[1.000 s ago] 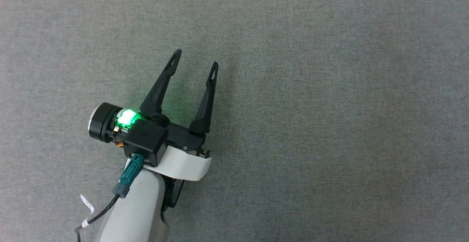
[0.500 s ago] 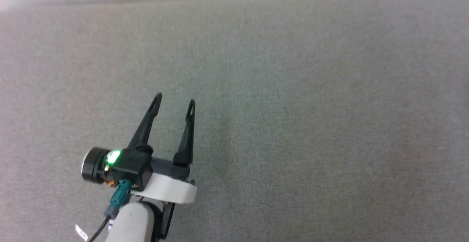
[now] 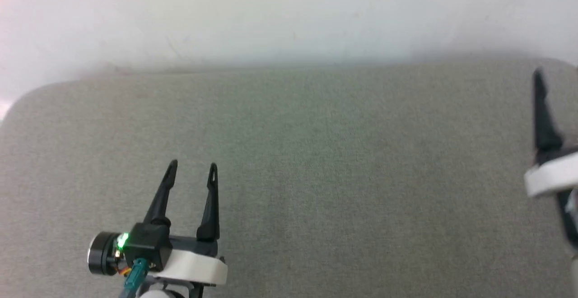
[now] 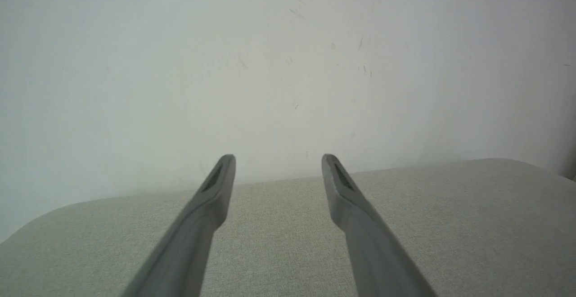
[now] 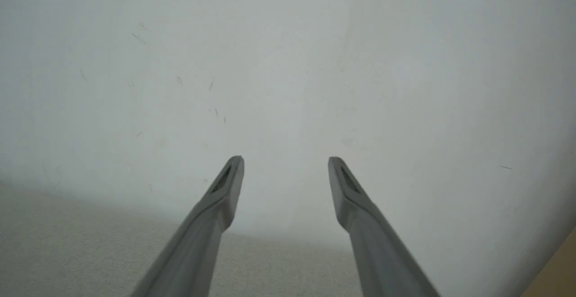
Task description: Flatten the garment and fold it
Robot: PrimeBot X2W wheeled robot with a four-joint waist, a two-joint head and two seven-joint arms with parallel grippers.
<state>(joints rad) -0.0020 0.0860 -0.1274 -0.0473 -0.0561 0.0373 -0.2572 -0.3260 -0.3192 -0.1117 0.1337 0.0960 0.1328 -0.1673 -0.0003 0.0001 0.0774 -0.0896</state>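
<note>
The garment is out of view. My left gripper (image 3: 192,170) hangs open over the lower left of the grey cloth-covered table (image 3: 343,162), nothing between its fingers. In the left wrist view the left gripper (image 4: 278,164) points toward the table's far edge and a white wall. One dark finger (image 3: 540,108) of my right gripper rises at the right edge of the head view. The right wrist view has the right gripper (image 5: 285,166) open and empty, aimed at the wall above the table's far edge.
A white wall (image 3: 289,13) stands right behind the table's far edge. The table's far left corner (image 3: 27,99) is rounded. A tan strip (image 5: 560,270) sits at the lower right corner of the right wrist view.
The head camera has tilted up, bringing the wall and the table's far edge into view. The right gripper's finger has entered at the right edge. The left gripper stays open.
</note>
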